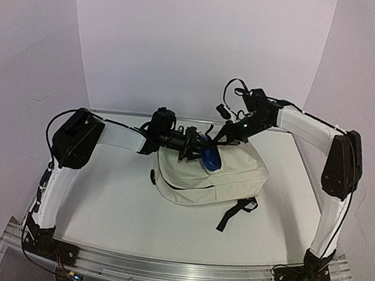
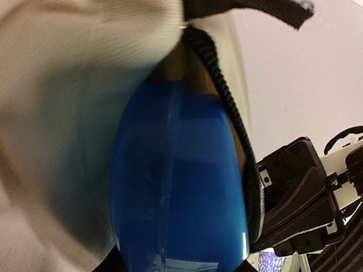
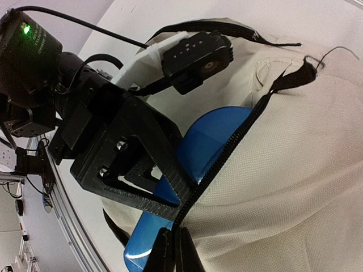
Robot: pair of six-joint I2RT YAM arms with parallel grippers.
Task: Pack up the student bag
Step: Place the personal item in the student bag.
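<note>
The cream student bag [image 1: 227, 177] lies on the table with its black zipper [image 3: 238, 136] open at the top. My left gripper [image 1: 192, 147] is shut on a blue oblong pencil case [image 1: 209, 157] and holds it partly inside the bag's opening. The case fills the left wrist view [image 2: 176, 187], between the bag's fabric [image 2: 68, 85] and the zipper [image 2: 227, 107]. My right gripper [image 3: 173, 252] is shut on the bag's zipper edge and holds it up beside the case [image 3: 212, 141]. The left gripper's black finger [image 3: 142, 164] lies across the case.
The bag's black straps [image 1: 233, 213] trail toward the near side. The two arms meet over the bag's far edge. The white table [image 1: 116, 200] ends at a metal rail [image 1: 176, 268] near the arm bases. White walls stand behind and at the sides.
</note>
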